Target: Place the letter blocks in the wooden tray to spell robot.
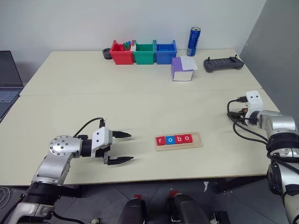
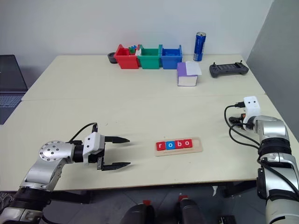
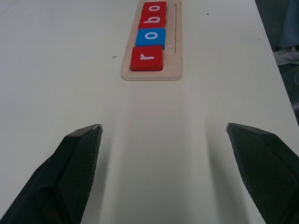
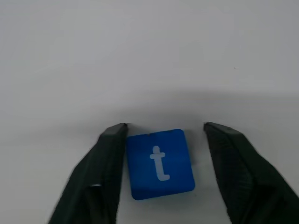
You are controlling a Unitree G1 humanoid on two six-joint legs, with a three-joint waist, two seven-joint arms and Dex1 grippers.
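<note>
The wooden tray [image 1: 179, 141] lies flat on the pale worktop [image 1: 140, 100], near its front edge. Four letter blocks [image 1: 174, 139] sit in it side by side, touching, and read r, o, b, o (red, blue, red, red), with bare wood left at the tray's right end. The left gripper [image 1: 122, 147] hovers well above the worktop, well to the left of the tray, pointing toward it with its jaws spread wide and nothing between them. In the right wrist view, the right gripper [image 4: 166, 128] straddles the blue t block [image 4: 160, 163], which lies flat on the worktop. One finger [image 4: 105, 163] is touching the block's edge, while the other stands a little apart, so the jaws are not closed on it.
</note>
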